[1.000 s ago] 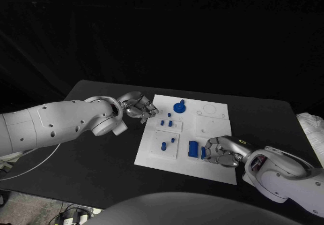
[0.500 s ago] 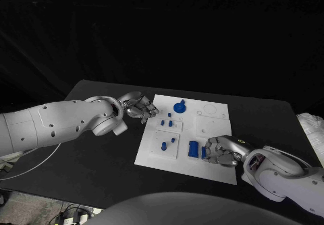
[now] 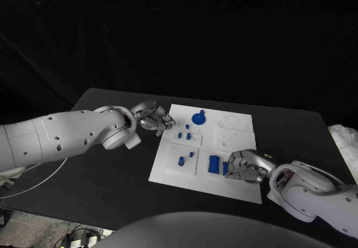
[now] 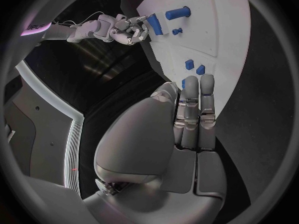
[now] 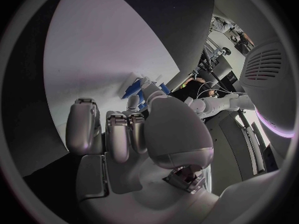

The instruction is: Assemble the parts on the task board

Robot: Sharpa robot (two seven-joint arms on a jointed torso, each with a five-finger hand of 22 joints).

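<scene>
The white task board (image 3: 237,138) lies mid-table with blue parts on it: a round knob (image 3: 197,118), small pegs (image 3: 183,136) and a long block (image 3: 213,164). My right hand (image 3: 245,166) is above the board's near right part. Its fingers are curled and pinch a narrow blue piece (image 3: 224,168) beside the long block. That piece (image 5: 132,90) sits at the fingertips in the right wrist view, and the left wrist view shows the right hand (image 4: 127,27) with it. My left hand (image 3: 154,118) hovers at the board's far left edge, its fingers (image 4: 194,99) curled together, empty, close to a small peg (image 3: 187,126).
The black table (image 3: 104,165) runs around the board. A white object (image 3: 344,138) lies at the table's right edge. Two more blue pieces (image 3: 185,157) sit on the board's near left panel.
The right hand and forearm have shifted very slightly at the narrow blue piece. The left hand has stayed where it was.
</scene>
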